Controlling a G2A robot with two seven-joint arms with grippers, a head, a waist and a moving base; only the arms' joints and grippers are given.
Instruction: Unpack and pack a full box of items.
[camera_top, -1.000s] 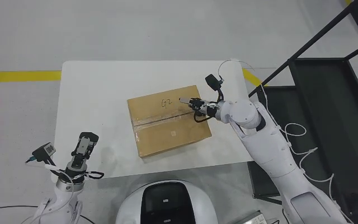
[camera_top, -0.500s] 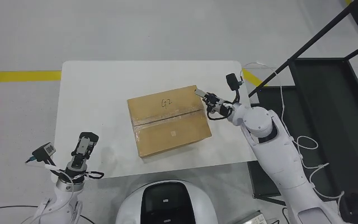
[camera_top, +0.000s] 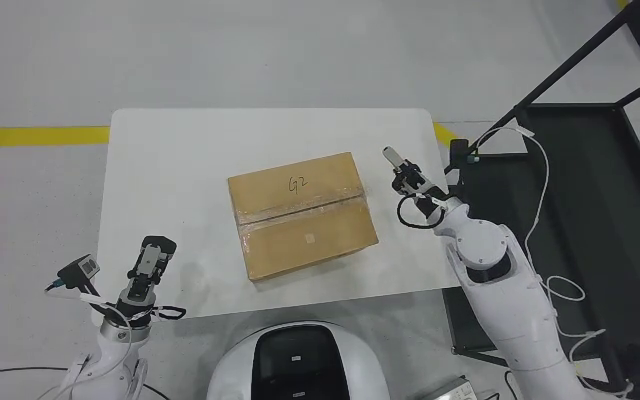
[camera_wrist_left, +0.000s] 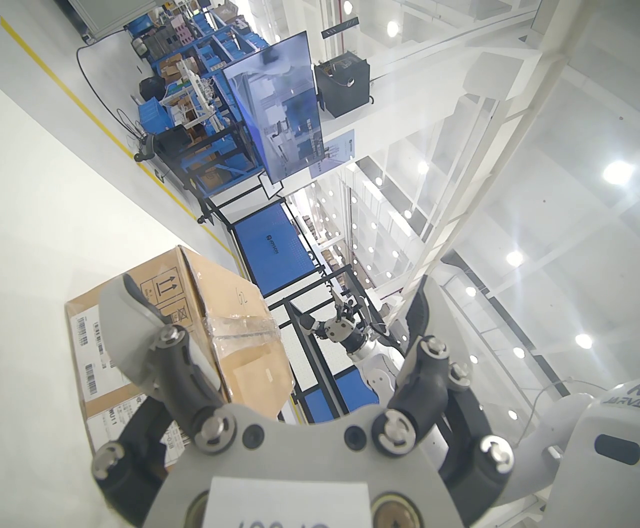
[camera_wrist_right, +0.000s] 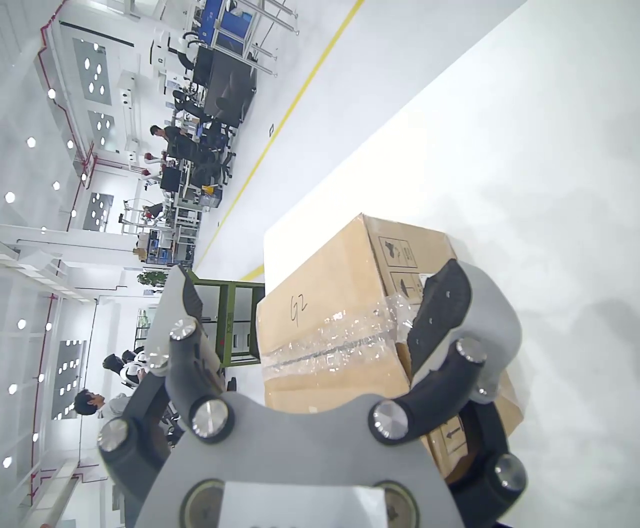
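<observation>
On the counter (camera_top: 170, 180) the taped box (camera_top: 302, 214) seems stiff, likely heavy, best clasped on opposite sides; right fingers (camera_wrist_right: 442, 300), at its three o'clock, and left fingers (camera_wrist_left: 122, 320) are spread.

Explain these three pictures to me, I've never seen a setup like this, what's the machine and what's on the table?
It is a two-armed robot at a white table. The top picture looks down from above its arms. The other two come from cameras on the wrists, looking out past the left claw and the right claw. On the table sits one closed cardboard box, sealed with clear tape. The right claw is beside the box, apart from it, and open. The left claw is by the table's near corner, open too. Neither holds anything.
</observation>
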